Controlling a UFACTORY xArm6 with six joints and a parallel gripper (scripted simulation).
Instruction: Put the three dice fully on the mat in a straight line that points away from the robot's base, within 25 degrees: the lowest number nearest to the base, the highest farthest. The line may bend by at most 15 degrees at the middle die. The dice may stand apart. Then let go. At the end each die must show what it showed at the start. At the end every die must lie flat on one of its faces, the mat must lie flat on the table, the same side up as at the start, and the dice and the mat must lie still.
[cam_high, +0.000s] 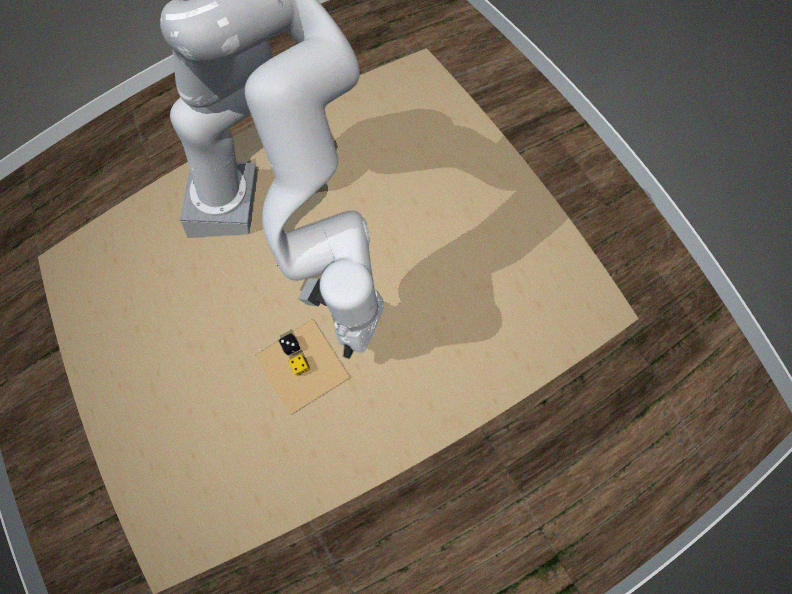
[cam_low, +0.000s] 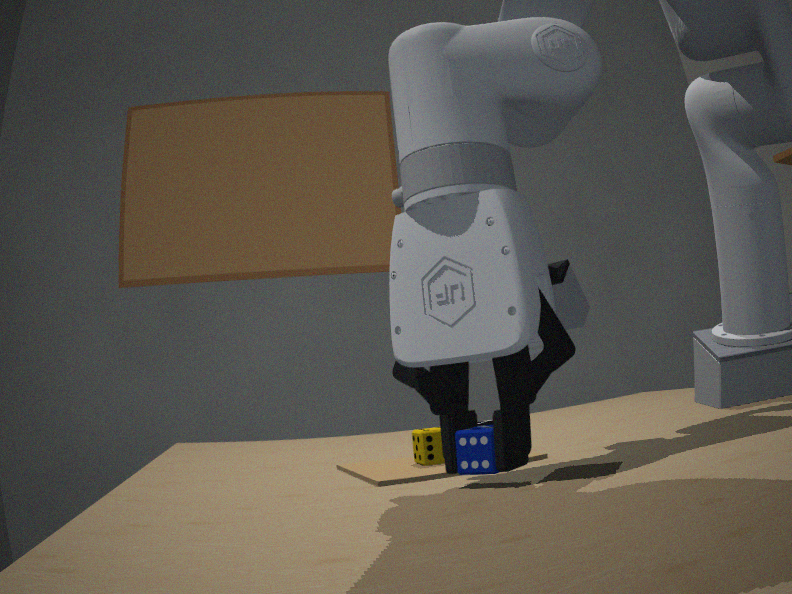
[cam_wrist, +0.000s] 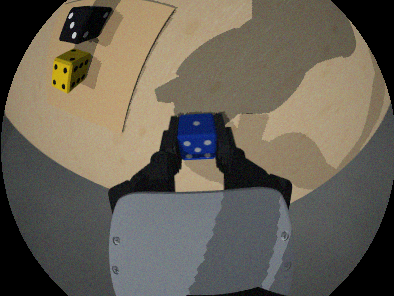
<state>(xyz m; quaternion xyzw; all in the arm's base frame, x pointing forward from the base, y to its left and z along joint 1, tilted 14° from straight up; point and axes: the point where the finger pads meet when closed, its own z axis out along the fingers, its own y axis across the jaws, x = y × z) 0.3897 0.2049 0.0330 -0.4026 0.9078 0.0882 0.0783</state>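
Note:
My gripper is shut on the blue die with white pips and holds it just above the table top, beside the right edge of the mat. The wrist view shows the blue die squarely between my fingers. In the overhead view my wrist hides it; only a fingertip shows. The black die and the yellow die lie flat on the small tan mat, close together, the black one nearer the base. They also show in the wrist view, black and yellow.
The robot's base stands behind and to the left of the mat. The light table board is ringed by dark wood. A brown panel hangs on the far wall.

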